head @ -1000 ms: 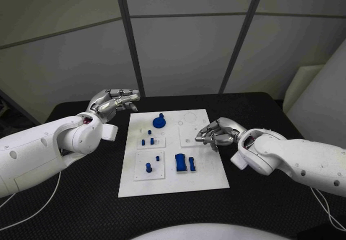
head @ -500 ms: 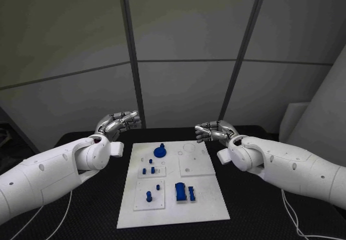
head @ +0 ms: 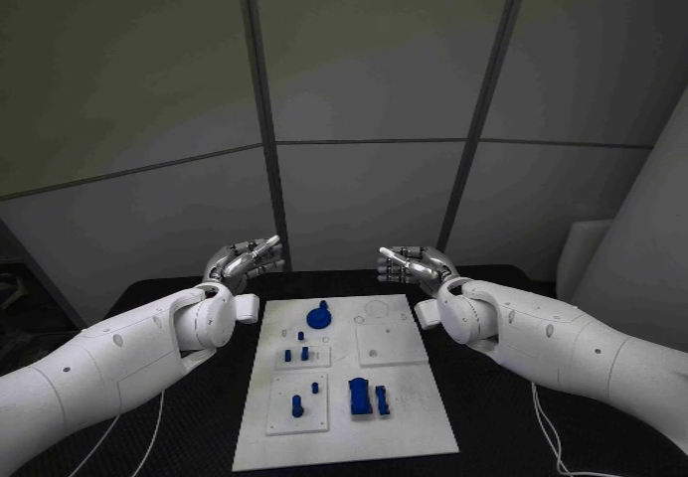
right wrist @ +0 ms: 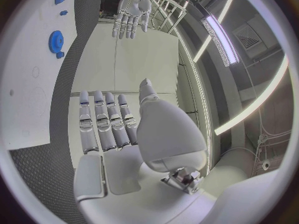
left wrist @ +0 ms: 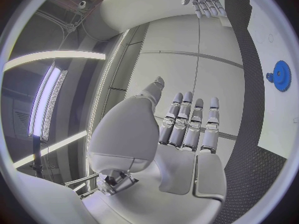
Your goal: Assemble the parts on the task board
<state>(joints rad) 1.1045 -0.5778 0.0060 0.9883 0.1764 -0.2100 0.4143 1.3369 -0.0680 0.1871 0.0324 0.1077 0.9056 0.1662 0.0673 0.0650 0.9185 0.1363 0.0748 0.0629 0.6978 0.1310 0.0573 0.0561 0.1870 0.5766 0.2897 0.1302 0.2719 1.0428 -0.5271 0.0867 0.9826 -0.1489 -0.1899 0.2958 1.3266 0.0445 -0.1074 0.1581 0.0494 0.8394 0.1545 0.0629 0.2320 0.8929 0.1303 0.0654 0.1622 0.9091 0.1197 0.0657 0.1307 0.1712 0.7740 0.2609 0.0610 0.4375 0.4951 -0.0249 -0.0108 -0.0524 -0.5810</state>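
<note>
Both hands raised off the table, beyond the far edge of the task board (head: 349, 397). Left hand (head: 241, 260) empty, fingers straight and apart; right hand (head: 409, 263) the same, holding nothing. White task board lies flat mid-table, long side running away from the robot. Blue gear-shaped part (head: 318, 317) sits near the board's far edge, left of centre. Small blue pegs (head: 297, 354) on the left side, mid-board. Larger blue block (head: 359, 397) with a slimmer blue piece (head: 383, 398) just beside it, toward the near edge. Neither hand touches any part.
</note>
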